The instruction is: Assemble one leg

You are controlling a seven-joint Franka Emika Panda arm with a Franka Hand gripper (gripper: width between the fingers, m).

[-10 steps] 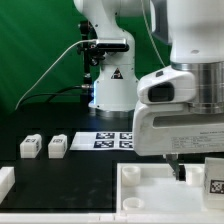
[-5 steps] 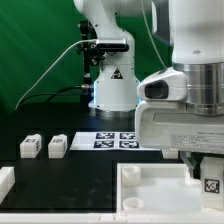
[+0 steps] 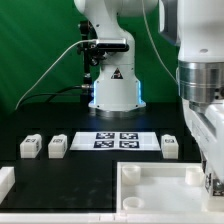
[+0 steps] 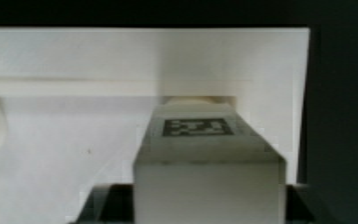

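My gripper (image 4: 202, 206) is shut on a leg (image 4: 201, 165), a white stubby block with a square marker tag (image 4: 197, 127) on its face. The leg stands over a corner of the large white tray-like piece (image 4: 87, 70), close to its raised rim. In the exterior view the gripper (image 3: 212, 184) is low at the far right, over the tray piece's (image 3: 155, 186) right corner; the held leg is mostly hidden there. Three more legs lie on the black table: two at the exterior view's left (image 3: 30, 146) (image 3: 57, 146) and one at the right (image 3: 170, 145).
The marker board (image 3: 118, 140) lies flat in front of the robot base (image 3: 112, 90). A white part (image 3: 5, 181) sits at the exterior view's lower left edge. The arm's body fills the exterior view's right side.
The arm has turned in place with the leg, uncovering the third loose leg on the table behind it. The held leg is still near the frame's edge.
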